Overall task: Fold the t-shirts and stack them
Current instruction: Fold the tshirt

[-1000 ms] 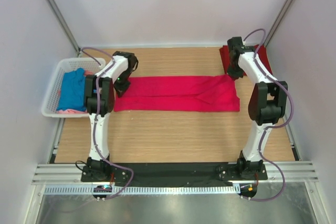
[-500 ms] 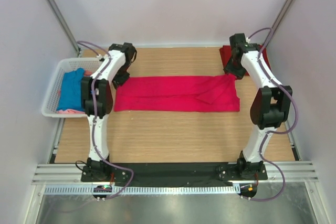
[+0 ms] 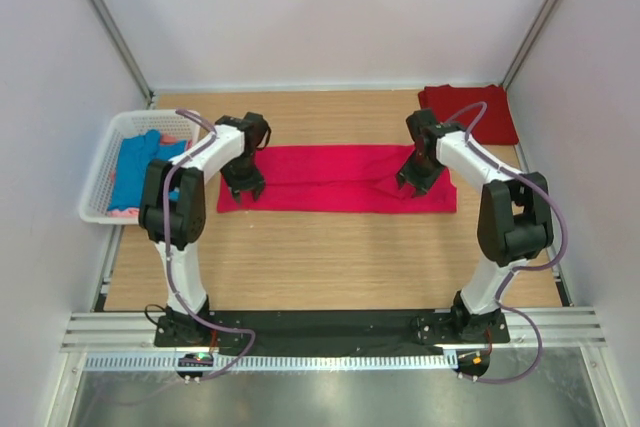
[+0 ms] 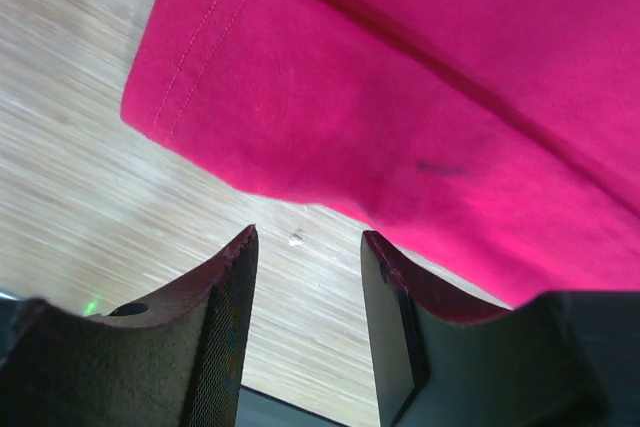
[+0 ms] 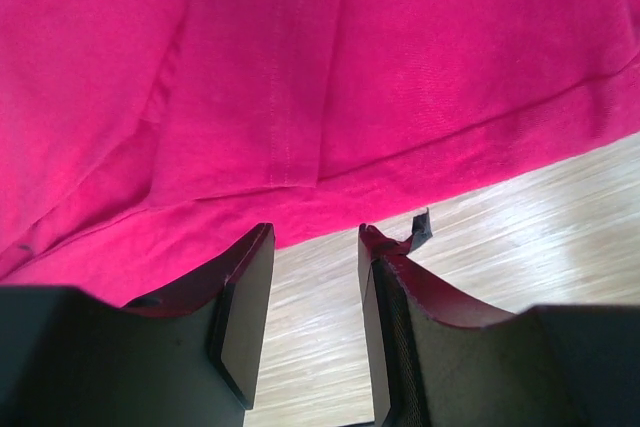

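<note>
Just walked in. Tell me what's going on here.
Two robot arms are working on a pinkish-red t-shirt, folded into a long strip across the table. The left arm's fingers and right arm's fingers hover open at its ends, holding nothing. A darker red shirt lies at the far right corner; a blue shirt sits in the white basket.

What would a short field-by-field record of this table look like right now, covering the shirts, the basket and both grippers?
bright pinkish-red shirt: flat mid-table, folded into a long strip
darker red shirt: far right corner of the table
basket: left edge, holds a blue shirt and a pale pink shirt
left gripper: open, empty, at the strip's near edge, left end
right gripper: open, empty, at the strip's near edge, right end
</note>
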{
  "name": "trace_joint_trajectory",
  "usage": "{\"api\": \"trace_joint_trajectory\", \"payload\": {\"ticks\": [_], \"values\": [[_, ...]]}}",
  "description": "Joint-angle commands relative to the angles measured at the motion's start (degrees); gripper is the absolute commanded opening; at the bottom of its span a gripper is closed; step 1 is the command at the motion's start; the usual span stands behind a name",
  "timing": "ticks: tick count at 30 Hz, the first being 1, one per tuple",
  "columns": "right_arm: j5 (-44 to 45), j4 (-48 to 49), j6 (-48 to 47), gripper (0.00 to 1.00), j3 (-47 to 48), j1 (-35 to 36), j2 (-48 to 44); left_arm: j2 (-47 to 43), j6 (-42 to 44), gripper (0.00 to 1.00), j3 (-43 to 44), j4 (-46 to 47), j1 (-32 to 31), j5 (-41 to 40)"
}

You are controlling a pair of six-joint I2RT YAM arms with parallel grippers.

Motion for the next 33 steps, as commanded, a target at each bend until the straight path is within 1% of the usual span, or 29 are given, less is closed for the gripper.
{"api": "trace_joint_trajectory", "payload": {"ticks": [1,4,5,10,12,15,18,22,25,29,31,32,33], "values": [[-0.99,4.98,5.26,0.46,-2.52,0.32,-2.53,1.65,2.01,0.47,-1.81,3.68,2.61,3.65],[-1.96,7.27,6.75,0.44,-4.99,0.32,-1.83,2.19,1.57,0.48,-4.44,4.63,5.34,5.84],[-2.04,8.93,7.89,0.41,-6.64,0.24,-0.78,2.71,1.49,0.49,-5.58,5.16,6.39,4.28],[-2.22,10.34,8.95,0.4,-7.45,0.24,1.16,5.17,2.36,0.49,-4.36,2.45,6.57,2.34],[-1.79,11.23,8.69,0.4,-7.45,0.24,1.33,5.17,2.63,0.49,-4.8,2.44,6.57,0.41],[-0.29,10.44,8.08,0.38,-6.14,0.15,2.74,6.23,2.98,0.5,-4.28,0.96,6.57,-2.75],[-1.25,11.05,8.25,0.38,-5.52,0.23,4.06,7.28,3.42,0.49,-3.57,-0.28,6.57,-4.69],[-0.99,9.56,8.78,0.36,-4.29,0.24,4.33,6.93,3.77,0.49,-3.92,-0.9,6.49,-6.45],[0.24,8.51,8.78,0.33,-3.59,0.15,4.59,6.41,3.95,0.49,-3.57,-2.03,6.49,-8.29],[0.5,8.5,8.43,0.19,-2.97,0.15,5.64,5.62,4.12,0.49,-3.22,-3.09,6.4,-9.53],[0.24,8.59,8.34,0.15,-2.45,0.15,5.73,5.18,3.95,0.49,-2.69,-3.62,6.4,-9.71],[0.15,8.42,8.25,0.1,-2.27,0.32,5.73,5.0,4.03,0.49,-2.43,-4.14,6.31,-9.62],[0.06,8.42,8.16,0.08,-2.0,0.24,5.56,4.74,3.86,0.49,-1.91,-4.32,6.22,-9.53]]}}
